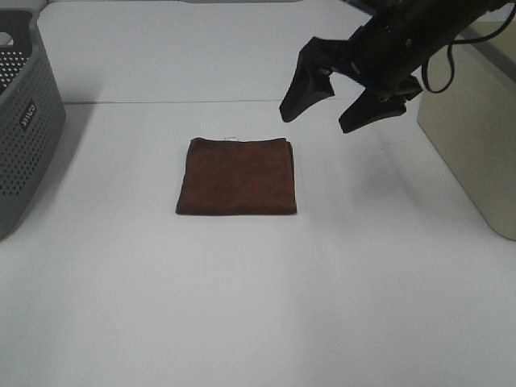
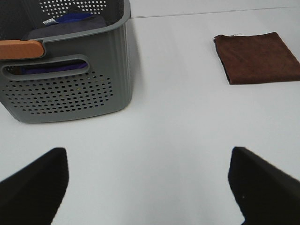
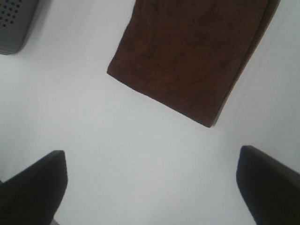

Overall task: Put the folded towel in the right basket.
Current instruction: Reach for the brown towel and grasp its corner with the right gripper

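Observation:
A folded dark brown towel lies flat on the white table near the middle. It also shows in the left wrist view and in the right wrist view. My right gripper hangs open and empty above the table, to the right of and behind the towel. The beige right basket stands at the right edge. My left gripper is open and empty, seen only in the left wrist view, well away from the towel.
A grey perforated basket stands at the left edge; in the left wrist view it holds purple and grey cloth. An orange item rests on its rim.

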Tool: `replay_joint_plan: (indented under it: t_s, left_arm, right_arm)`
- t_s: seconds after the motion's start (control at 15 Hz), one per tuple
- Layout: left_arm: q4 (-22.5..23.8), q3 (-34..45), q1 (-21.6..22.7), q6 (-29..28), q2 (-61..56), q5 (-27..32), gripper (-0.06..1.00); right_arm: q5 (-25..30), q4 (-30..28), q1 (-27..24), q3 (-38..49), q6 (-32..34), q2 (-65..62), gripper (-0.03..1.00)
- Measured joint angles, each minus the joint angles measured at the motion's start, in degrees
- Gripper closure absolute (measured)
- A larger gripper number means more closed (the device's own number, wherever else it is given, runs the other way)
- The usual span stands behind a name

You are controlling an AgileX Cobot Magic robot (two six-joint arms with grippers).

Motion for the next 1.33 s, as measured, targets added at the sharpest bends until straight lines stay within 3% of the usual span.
replay_joint_plan:
  t_s: [0.27,0.6,0.87,1.33]
  left_arm:
    - [0.00,0.00,0.00,0.00,0.00,0.00,0.07]
    - [0.00,0.00,0.00,0.00,0.00,0.00,0.07]
    - [0.00,0.00,0.00,0.00,0.00,0.00,0.07]
    - [0.00,0.00,0.00,0.00,0.00,0.00,0.07]
  right_arm:
    - [1.09,-0.11,0.00,-12.38,-0.11,16.62,0.06]
    - [9.68,0.23,-0.92,-26.87,0.52,29.97,0.06]
    - [10.83,2.41,-1.20,-28.65,1.43,33.86,0.06]
    - [4.93,6.99,-1.09,-28.99,1.49,36.04,0.07]
